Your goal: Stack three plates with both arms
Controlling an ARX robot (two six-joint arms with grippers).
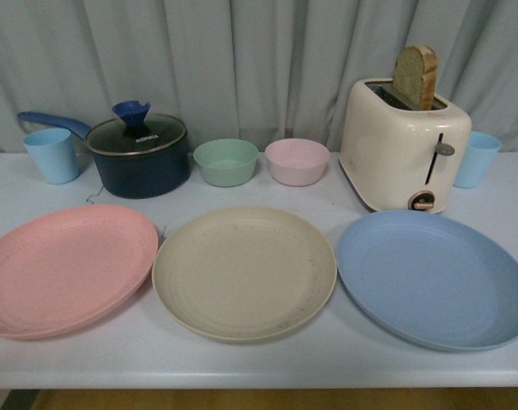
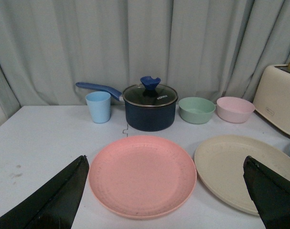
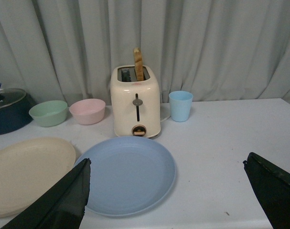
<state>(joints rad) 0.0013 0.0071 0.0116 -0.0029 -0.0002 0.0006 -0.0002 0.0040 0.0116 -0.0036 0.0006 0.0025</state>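
White table [image 1: 241, 366]: three plates [image 1: 66, 269] [image 1: 244, 272] [image 1: 433, 278], two bowls [image 1: 226, 161] [image 1: 297, 161], two cups [image 1: 52, 155] [image 1: 476, 159], one toaster [image 1: 404, 145]

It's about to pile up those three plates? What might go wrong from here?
1. The blue plate lies just in front of the toaster; tilting its far rim up might bump it.
2. The pink plate and beige plate lie close together, so lifting one may nudge the other.
3. All three lie flat near the table's front edge; a slipped grasp might push one off.

Plates [image 1: 244, 272] sit abreast before pot [image 1: 139, 158], bowls [image 1: 226, 162] and toaster [image 1: 404, 145], left pair perhaps touching.
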